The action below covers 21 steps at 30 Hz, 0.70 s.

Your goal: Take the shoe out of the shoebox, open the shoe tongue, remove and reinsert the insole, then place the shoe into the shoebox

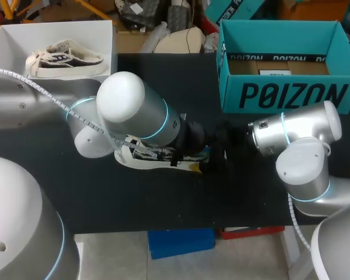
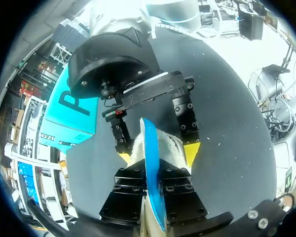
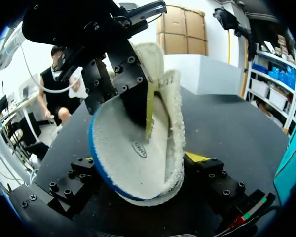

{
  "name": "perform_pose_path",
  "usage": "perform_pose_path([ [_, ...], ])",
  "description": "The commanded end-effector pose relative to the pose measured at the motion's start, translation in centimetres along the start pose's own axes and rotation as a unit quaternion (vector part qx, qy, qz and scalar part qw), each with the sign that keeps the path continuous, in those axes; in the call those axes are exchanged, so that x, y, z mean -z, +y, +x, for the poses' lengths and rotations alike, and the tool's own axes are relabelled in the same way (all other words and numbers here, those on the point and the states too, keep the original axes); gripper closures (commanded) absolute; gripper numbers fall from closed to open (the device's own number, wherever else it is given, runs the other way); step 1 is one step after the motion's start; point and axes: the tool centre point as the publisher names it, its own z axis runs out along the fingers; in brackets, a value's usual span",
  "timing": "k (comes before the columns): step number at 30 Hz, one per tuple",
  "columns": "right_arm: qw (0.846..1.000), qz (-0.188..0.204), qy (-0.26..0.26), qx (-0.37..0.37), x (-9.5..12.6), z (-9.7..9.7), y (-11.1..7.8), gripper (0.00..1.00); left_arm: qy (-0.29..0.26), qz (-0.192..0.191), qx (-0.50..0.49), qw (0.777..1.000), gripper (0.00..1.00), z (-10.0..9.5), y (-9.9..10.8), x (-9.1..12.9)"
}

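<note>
Left claw (image 2: 152,174) grips the blue-edged insole (image 3: 133,153) edge-on at the bench's (image 1: 163,87) middle; right claw (image 2: 157,154) straddles the insole's far end, its hold impossible to tell.

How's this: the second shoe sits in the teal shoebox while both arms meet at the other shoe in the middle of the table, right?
Not quite. The head view shows the second shoe in the white box, not the teal shoebox, which holds no shoe. The left arm and right arm do meet at the other shoe in the middle of the table.
</note>
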Motion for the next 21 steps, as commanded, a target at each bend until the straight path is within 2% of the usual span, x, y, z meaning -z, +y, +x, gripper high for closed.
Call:
perform_pose_path([
  [1,1.000,0.000,0.001,0.000,0.0,-0.2,-0.3,1.00,0.016,0.026,-0.012,0.999,1.00,0.7,0.4,1.5],
  [6,1.000,0.000,0.001,0.000,0.0,-0.2,-0.3,1.00,0.033,0.060,-0.026,0.997,1.00,1.6,-0.3,3.3],
  [12,1.000,0.000,0.001,0.000,0.0,-0.2,-0.3,1.00,0.047,0.129,-0.024,0.990,1.00,1.9,-2.3,6.5],
  [16,1.000,0.000,0.001,0.000,0.0,-0.2,-0.3,1.00,0.052,0.162,-0.019,0.985,1.00,1.9,-3.8,8.5],
  [21,1.000,0.000,0.001,0.000,0.0,-0.2,-0.3,1.00,0.062,0.211,-0.004,0.975,1.00,1.2,-5.7,12.1],
])
